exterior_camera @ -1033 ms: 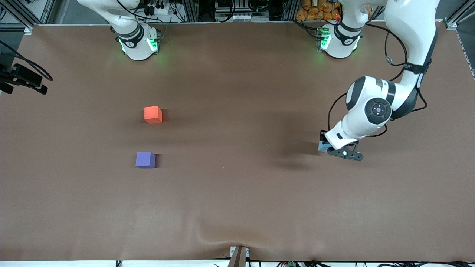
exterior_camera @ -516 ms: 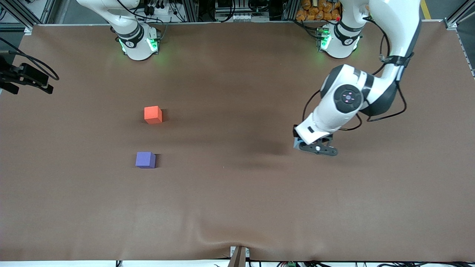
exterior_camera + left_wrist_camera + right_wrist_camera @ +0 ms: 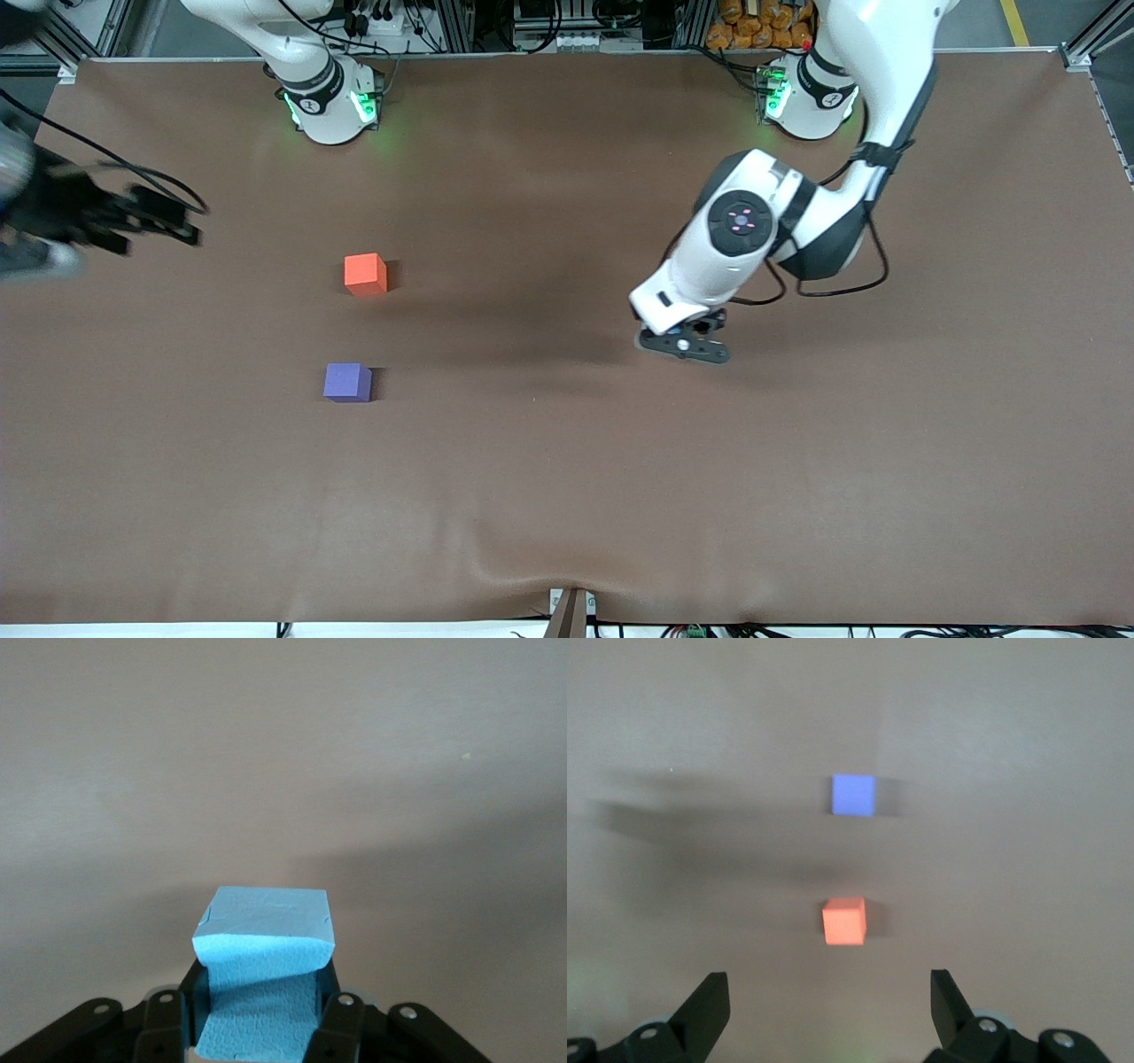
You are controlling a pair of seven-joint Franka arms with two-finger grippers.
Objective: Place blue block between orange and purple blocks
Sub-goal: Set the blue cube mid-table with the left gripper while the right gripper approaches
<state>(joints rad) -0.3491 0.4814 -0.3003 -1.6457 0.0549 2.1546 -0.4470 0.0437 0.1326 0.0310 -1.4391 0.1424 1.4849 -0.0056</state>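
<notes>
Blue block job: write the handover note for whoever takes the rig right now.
Left gripper: fingers shut on the blue block, carried in the air over bare table around the middle, toward the left arm's end from the other two cubes.
Right gripper: fingers open, holding nothing, up over the right arm's end of the table, looking down on both cubes.
Orange block and purple block: resting on the table apart, purple nearer the front camera, with a gap between them.
Done: blue block picked up.
Left: carry it to the gap, set it down between orange and purple, release.
</notes>
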